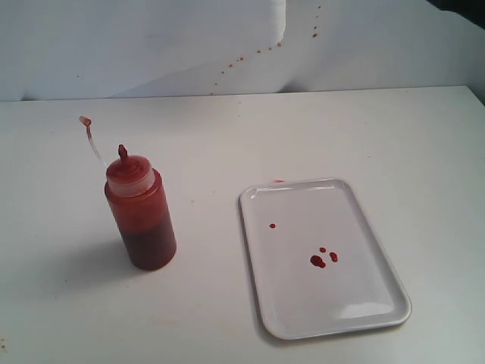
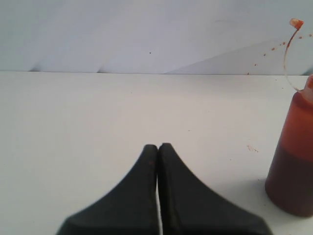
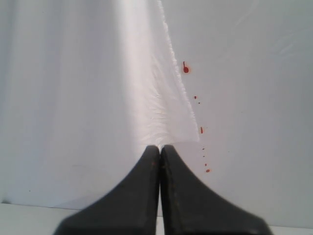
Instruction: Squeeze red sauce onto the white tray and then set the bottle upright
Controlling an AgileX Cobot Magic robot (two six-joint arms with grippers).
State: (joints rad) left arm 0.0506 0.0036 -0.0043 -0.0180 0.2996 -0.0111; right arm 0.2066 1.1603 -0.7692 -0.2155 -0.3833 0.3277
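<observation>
The bottle [image 1: 141,216] stands upright on the white table, left of centre, showing red sauce through its wall; its tethered tip cap [image 1: 86,120] hangs off to the upper left. To its right lies the white tray [image 1: 364,303], carrying small drops of red sauce [image 1: 318,261]. Only a dark part of one arm appears in the exterior view, at the top right corner. My left gripper [image 2: 158,147] is shut and empty, with the bottle [image 2: 292,166] at the edge of its view, well apart. My right gripper [image 3: 160,148] is shut and empty, facing the backdrop.
A white backdrop [image 1: 151,45] behind the table bears a line of small red splashes [image 1: 258,51], also visible as red splashes [image 3: 186,68] in the right wrist view. The table's far edge meets that backdrop.
</observation>
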